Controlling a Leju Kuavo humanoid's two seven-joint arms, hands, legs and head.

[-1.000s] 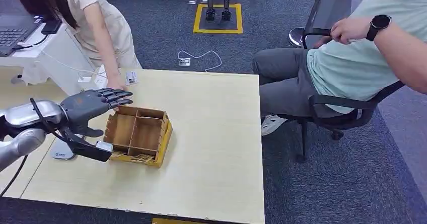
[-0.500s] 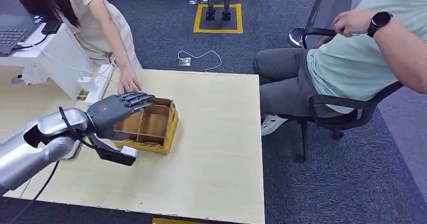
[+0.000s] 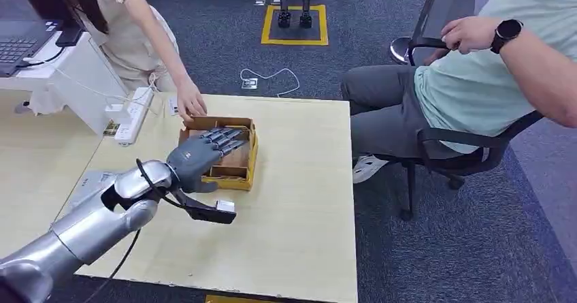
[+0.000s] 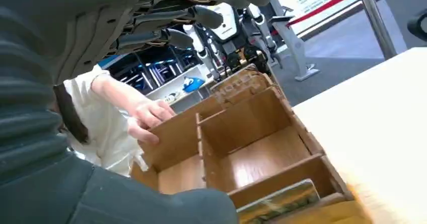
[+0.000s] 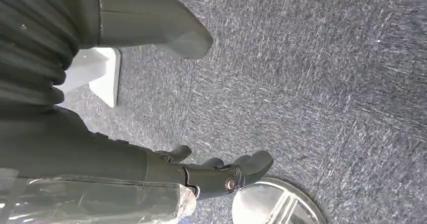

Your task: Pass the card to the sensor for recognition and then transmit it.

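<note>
**Desk:** Start at the fingers. What do you have?

**Operator:** Left hand: fingers stretched flat and spread, holding nothing, hovering palm-down over the wooden box. From my wrist camera I see those fingers above the open compartments, not touching the wood.

**Desk:** And the right hand?

**Operator:** Right hand hangs over grey carpet. Thumb sticks out, nothing in it that I can see. The other fingers are stretched out too, so the hand is open.

**Desk:** Where is the card?

**Operator:** A card leans on edge in the narrow front compartment of the box, the one nearest the arm. It is blurred; no print readable.

**Desk:** Outward from there?

**Operator:** In the head view the box sits on the light table. At 11 o'clock of the box a person's hand rests on its far rim. At 9 o'clock, past the arm, a flat grey pad lies on the table. At 10 o'clock, a white power strip. At 3 o'clock, well apart, a seated person in an office chair.
</note>
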